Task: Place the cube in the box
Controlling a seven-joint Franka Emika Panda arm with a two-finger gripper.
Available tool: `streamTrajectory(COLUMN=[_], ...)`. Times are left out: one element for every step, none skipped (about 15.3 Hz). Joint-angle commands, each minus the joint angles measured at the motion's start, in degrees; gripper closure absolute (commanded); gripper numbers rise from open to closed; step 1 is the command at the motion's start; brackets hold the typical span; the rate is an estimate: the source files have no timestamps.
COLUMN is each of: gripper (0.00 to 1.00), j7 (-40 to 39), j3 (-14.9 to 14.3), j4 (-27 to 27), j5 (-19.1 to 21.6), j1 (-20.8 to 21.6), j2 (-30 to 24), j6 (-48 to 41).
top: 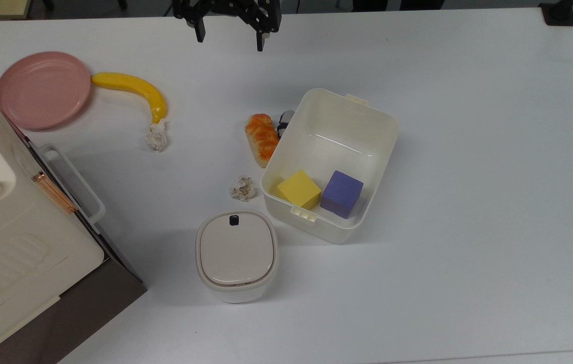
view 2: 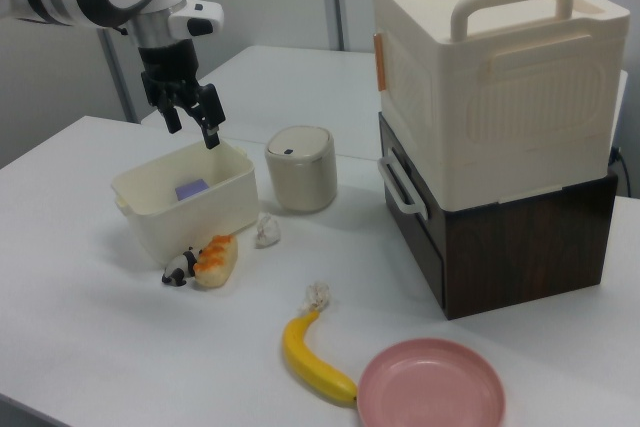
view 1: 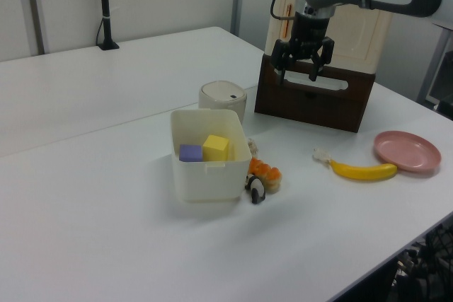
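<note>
The work surface is a white table (top: 468,151) backed by pale wall panels in the left view. Reading the top view from left to right: a pink plate (top: 42,89), a banana (top: 132,90), a crumpled paper ball (top: 156,136), a bread roll (top: 262,137), then the box (top: 385,144). The cube (top: 299,189) sits on the floor of the box against the near wall, with a purple cube (top: 341,193) just beside it on the top view's right. The gripper (top: 228,39) hangs at the top edge of the top view, well apart from the box, fingers spread and holding nothing. By my judgement the placement is done and the step in hand is retreat; done well, the arm stays high, keeps its fingers apart and avoids passing low over the box rim. The left view gives what the top view cannot: the gripper's height above the table, in front of the large cream case (view 1: 345,26). The right view hides the cube behind the box wall and shows a patch of purple within
</note>
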Motion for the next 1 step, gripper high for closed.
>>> streamTrajectory(gripper=[0.0], j7=[-1.1], j3=[-0.9], j4=[0.1], j5=[-0.5], j1=[1.1], j2=[-1.1], j6=[-2.8])
